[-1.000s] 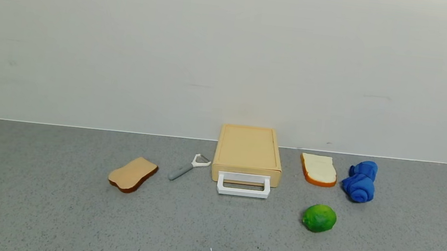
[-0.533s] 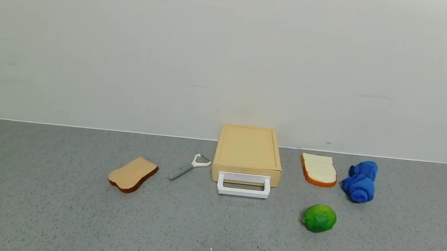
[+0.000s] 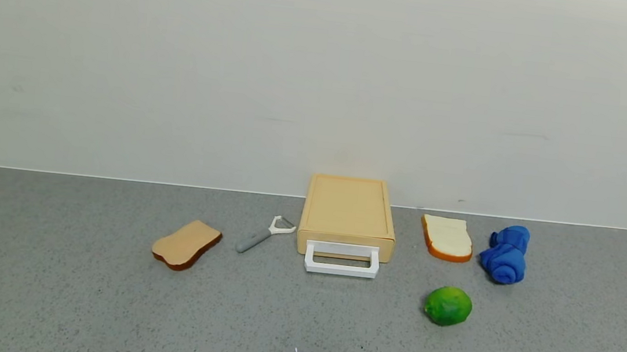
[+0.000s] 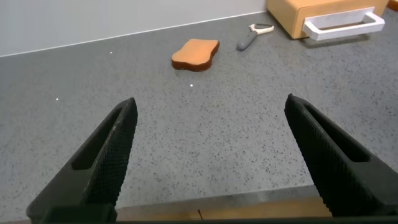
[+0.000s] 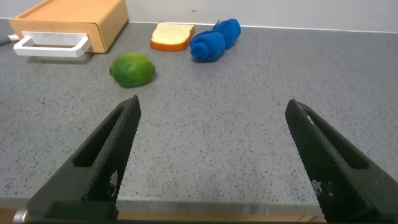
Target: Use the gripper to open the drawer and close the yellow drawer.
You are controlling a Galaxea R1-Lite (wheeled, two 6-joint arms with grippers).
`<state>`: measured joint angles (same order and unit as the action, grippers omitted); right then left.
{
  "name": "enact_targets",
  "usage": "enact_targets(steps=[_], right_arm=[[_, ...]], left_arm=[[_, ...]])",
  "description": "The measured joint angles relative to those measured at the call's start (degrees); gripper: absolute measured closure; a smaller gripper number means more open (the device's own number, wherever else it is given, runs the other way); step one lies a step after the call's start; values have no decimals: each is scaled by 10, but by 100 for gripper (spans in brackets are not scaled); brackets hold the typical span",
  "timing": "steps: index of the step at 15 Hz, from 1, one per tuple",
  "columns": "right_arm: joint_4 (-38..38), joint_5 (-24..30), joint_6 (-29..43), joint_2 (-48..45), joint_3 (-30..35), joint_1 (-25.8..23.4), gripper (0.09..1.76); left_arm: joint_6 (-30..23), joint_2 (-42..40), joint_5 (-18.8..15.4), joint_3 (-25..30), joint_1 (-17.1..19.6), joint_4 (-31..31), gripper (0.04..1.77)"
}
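Left end effector [image 4: 211,155], right end effector [image 5: 214,155]: parked, fingers spread.

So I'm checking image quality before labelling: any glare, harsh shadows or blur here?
Head view: even light, no glare, soft shadows under the lime and drawer. Left wrist view: near fingers soft-edged. Right wrist view: fingers likewise, counter sharp.

Drawer [image 3: 348,214] stands at the back of the counter [image 3: 45,288] against the wall [image 3: 185,69], handle [image 3: 342,260] toward the robot. To its left: peeler [image 3: 265,234], then bread slice [image 3: 186,243]. To its right: second bread slice [image 3: 447,238], then rolled cloth [image 3: 506,253]. Lime [image 3: 448,306] lies in front of these two.
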<state>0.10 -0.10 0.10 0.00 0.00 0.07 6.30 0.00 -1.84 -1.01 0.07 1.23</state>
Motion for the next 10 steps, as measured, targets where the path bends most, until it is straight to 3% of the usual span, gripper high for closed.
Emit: enact_targets(steps=[10], right_arm=[[0,0,-2,0,0,0,14]], left_arm=[[-23,0,4,4,0,-5,9]])
